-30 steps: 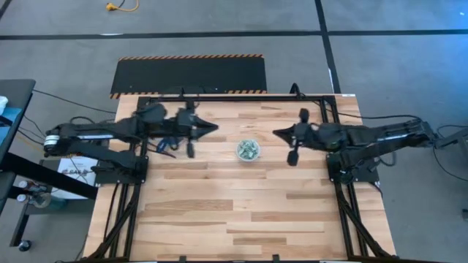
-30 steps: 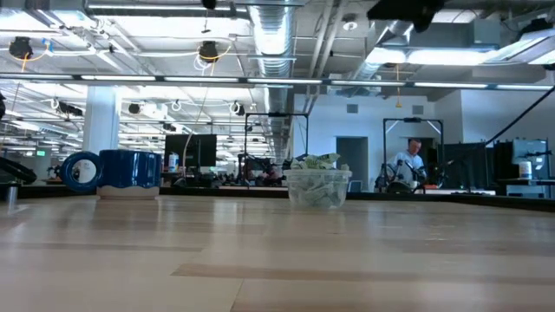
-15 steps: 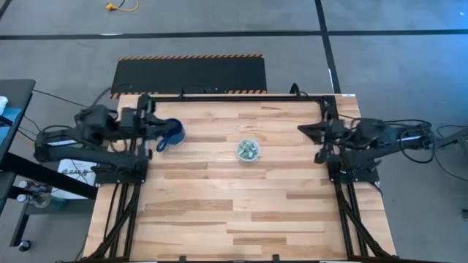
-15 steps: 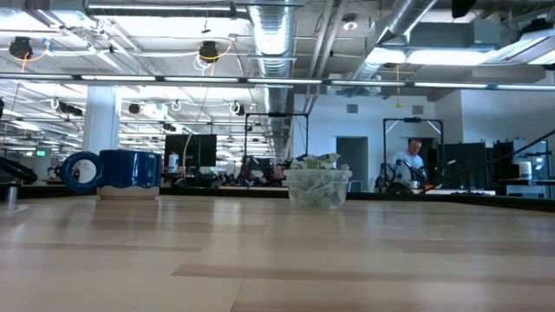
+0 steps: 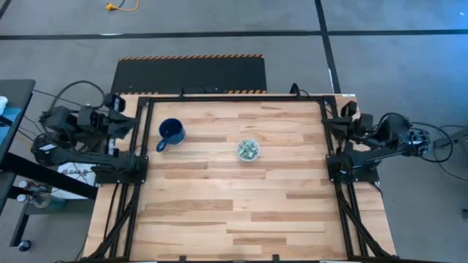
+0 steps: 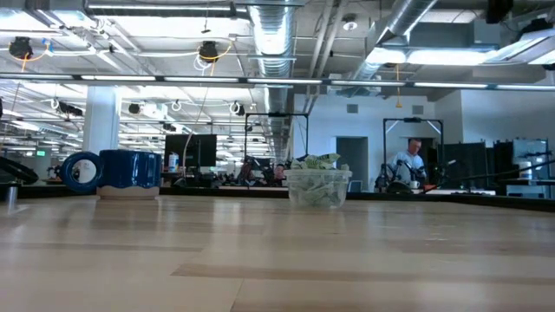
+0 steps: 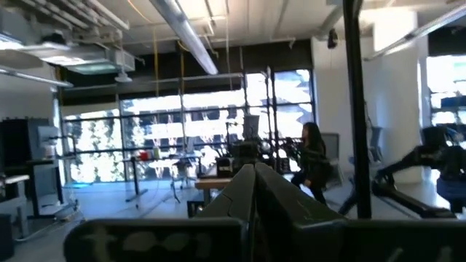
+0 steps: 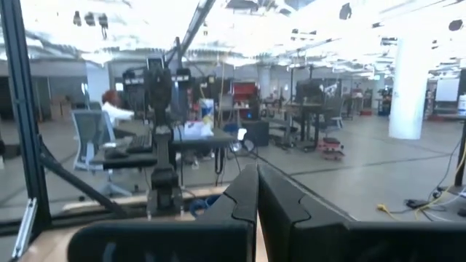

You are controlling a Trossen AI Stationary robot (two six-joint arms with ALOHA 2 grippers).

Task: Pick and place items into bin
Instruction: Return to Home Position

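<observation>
The table (image 5: 234,204) is smooth pale wood, the bin (image 6: 317,192) translucent plastic, its items (image 6: 317,161) crinkly, the mug (image 6: 130,169) glossy.

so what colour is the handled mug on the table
Dark blue all over. The mug shows best in the low view, with its handle turned to the side.

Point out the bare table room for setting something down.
Bare: the whole table stretch from blue mug and cup toward the low camera; also from cup to the right edge. Narrowest: between mug and cup. At the side edges, left gripper and right gripper sit shut.
</observation>
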